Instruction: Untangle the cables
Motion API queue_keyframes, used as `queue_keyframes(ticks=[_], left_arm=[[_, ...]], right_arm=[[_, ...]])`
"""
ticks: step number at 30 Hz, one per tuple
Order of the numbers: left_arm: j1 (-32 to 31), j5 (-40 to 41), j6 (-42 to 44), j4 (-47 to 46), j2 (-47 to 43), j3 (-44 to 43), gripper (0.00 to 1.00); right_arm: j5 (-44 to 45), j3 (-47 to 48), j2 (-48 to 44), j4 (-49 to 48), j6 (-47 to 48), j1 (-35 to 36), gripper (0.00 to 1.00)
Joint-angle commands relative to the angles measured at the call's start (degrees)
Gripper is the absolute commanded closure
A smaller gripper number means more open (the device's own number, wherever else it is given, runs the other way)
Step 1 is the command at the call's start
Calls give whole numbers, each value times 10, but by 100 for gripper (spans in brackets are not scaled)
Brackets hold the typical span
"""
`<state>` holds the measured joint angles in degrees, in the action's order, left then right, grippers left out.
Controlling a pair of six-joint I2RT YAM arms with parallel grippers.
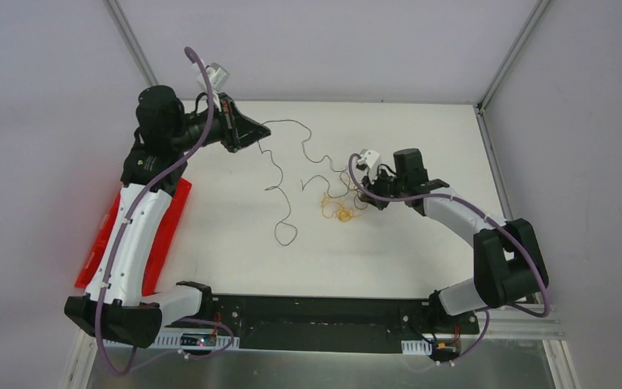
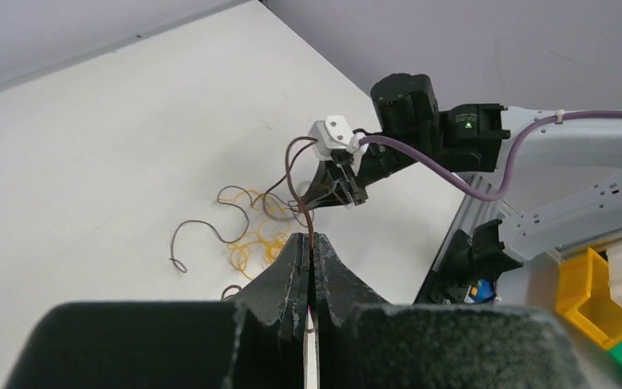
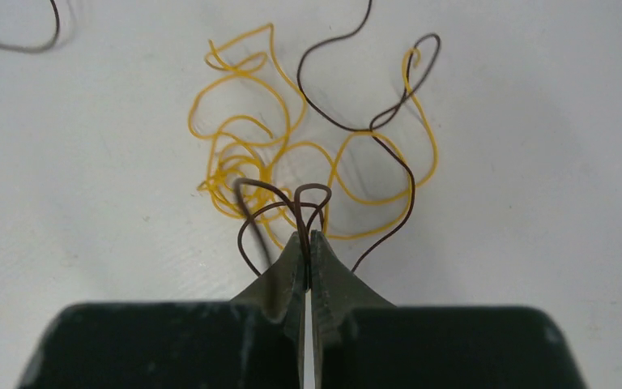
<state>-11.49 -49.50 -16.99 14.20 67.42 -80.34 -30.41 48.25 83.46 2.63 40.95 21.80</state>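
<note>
Black fingers fill the foreground of the left wrist view: the left claw (image 2: 310,243) is pinched tight on a thin dark cable (image 2: 291,174), which rises from its tips and arcs toward the right claw (image 2: 336,190) over the white worktop (image 2: 113,121). Beneath that span a yellow cable (image 2: 251,243) lies in a loose heap.

From the right wrist, the right claw is clamped on several small loops of the dark cable at the edge of the yellow heap, and 1 dark strand threads among the yellow curls beyond the tips.

From above, the 2 claws stand well apart, the left at the far left of the worktop and the right low at the tangle, with the dark cable waving between them. Another dark strand trails toward the near edge; whether it is the same cable cannot be told.

Freeing the dark cable likely calls for a slow pull from the left arm while the right anchors. Haste could cinch the pinched loops or drag the yellow curls along.
</note>
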Motion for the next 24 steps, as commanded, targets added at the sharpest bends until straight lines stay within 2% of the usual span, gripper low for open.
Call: queue_keyframes(ticks=[1, 5, 9, 11, 15, 19, 24], left_arm=[[47, -33, -4, 8, -39, -8, 100], [59, -17, 72, 91, -51, 33, 100], [59, 42, 194, 190, -51, 117, 100], [59, 96, 245, 210, -54, 172, 100], [59, 153, 342, 228, -38, 250, 100], [45, 146, 342, 230, 13, 268, 100], [-34, 187, 300, 207, 75, 266, 96]], right_arm=[[17, 11, 18, 61, 67, -21, 100], [12, 36, 32, 103, 74, -29, 100], [-3, 73, 36, 150, 63, -29, 92], [-5, 87, 34, 164, 58, -28, 91], [-11, 96, 17, 180, 53, -28, 91], [-18, 107, 12, 201, 49, -29, 90], [-23, 119, 10, 209, 33, -28, 89]])
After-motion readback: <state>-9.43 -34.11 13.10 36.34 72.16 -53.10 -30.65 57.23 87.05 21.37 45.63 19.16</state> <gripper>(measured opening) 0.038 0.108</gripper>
